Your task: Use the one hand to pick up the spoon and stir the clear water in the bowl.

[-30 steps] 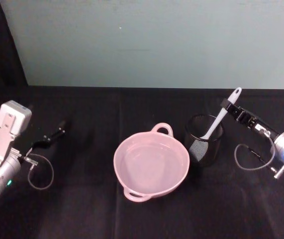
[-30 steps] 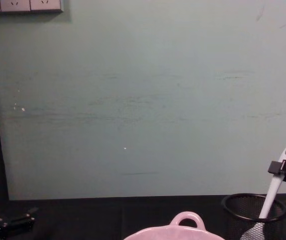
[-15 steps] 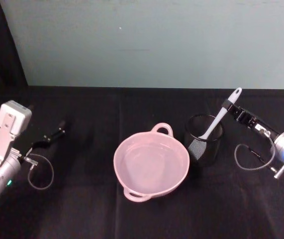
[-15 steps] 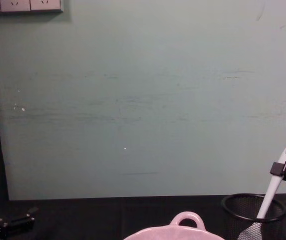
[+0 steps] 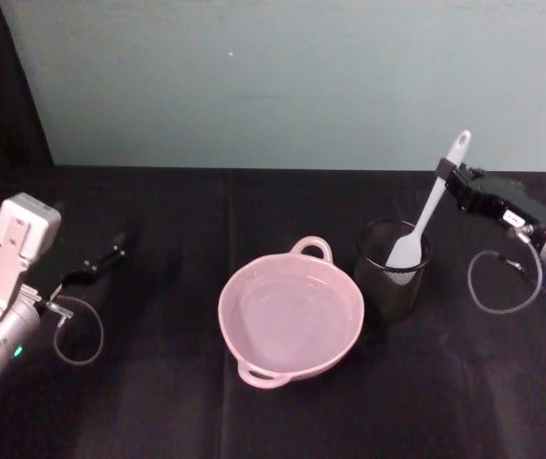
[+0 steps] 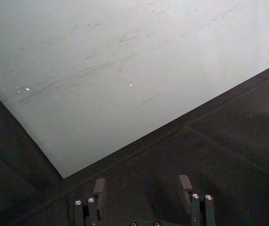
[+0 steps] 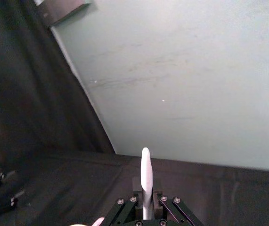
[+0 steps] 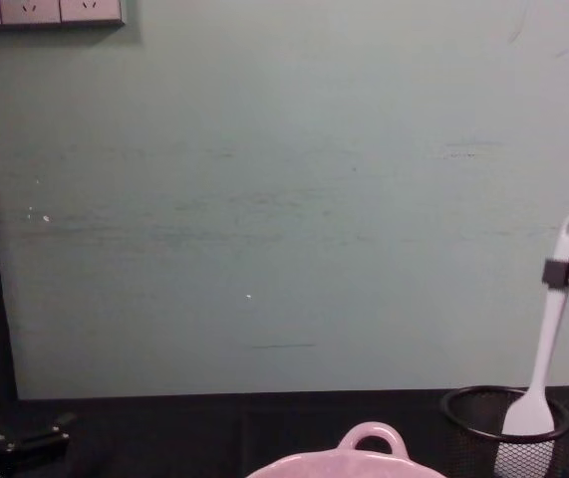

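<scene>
Within the last second the spoon (image 5: 427,212) had been drawn up out of the black mesh cup (image 5: 392,287); where it had leaned with its head sunk deep in the cup, it was now held nearly upright, its head level with the cup's mouth. In the chest view the lower edge of the head (image 8: 528,423) was still seen behind the front rim of the cup (image 8: 463,418), so the spoon was judged not quite clear. The right gripper (image 5: 442,172) had been raised and swung back with it; its jaws were closed on the upper handle just below the oval hole, and in the right wrist view the handle (image 7: 146,179) was seen pinched between them, standing straight out. The pink bowl (image 5: 221,311) had not been disturbed; it sat on the tabletop (image 5: 158,382) just beside the cup, towards the robot's left, water showing in it. The left gripper (image 6: 142,186) was parked low at the left, jaws spread and holding nothing. The pick-up was thus judged nearly done; a little more lift was thought needed before the spoon could be carried across to the bowl; stirring had not been begun.
</scene>
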Motion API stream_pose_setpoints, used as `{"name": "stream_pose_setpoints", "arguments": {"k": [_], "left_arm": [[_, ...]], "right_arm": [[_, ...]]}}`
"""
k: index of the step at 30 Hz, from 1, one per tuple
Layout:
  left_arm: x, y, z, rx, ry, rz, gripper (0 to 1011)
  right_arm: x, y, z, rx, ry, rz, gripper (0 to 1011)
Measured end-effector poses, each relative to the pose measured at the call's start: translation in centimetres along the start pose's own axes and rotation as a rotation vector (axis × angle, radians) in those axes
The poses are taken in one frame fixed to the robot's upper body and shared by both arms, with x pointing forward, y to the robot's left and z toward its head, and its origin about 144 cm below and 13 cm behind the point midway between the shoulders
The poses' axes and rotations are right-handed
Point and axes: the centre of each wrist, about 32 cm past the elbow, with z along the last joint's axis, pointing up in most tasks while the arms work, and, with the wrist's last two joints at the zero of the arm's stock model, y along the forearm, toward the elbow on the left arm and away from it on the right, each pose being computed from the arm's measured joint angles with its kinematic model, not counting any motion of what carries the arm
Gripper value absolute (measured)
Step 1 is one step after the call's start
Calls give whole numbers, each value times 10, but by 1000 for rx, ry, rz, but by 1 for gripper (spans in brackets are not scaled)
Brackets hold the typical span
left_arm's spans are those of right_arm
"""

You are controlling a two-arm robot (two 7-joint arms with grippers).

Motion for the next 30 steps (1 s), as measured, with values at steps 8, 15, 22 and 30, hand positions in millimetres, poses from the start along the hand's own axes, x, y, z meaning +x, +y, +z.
{"name": "stream_pose_setpoints", "arguments": {"k": [8, 15, 22, 30], "left_arm": [[0, 0, 0, 0, 0, 0, 1005], [0, 0, 0, 0, 0, 0, 1005], [0, 0, 0, 0, 0, 0, 1005], [0, 0, 0, 0, 0, 0, 1005]], "right_arm": [[-14, 6, 42, -25, -139, 45, 118], [-37, 16, 82, -26, -238, 98, 118], [-61, 26, 98, -25, -301, 151, 118], [-89, 46, 97, -43, -322, 267, 118]]}}
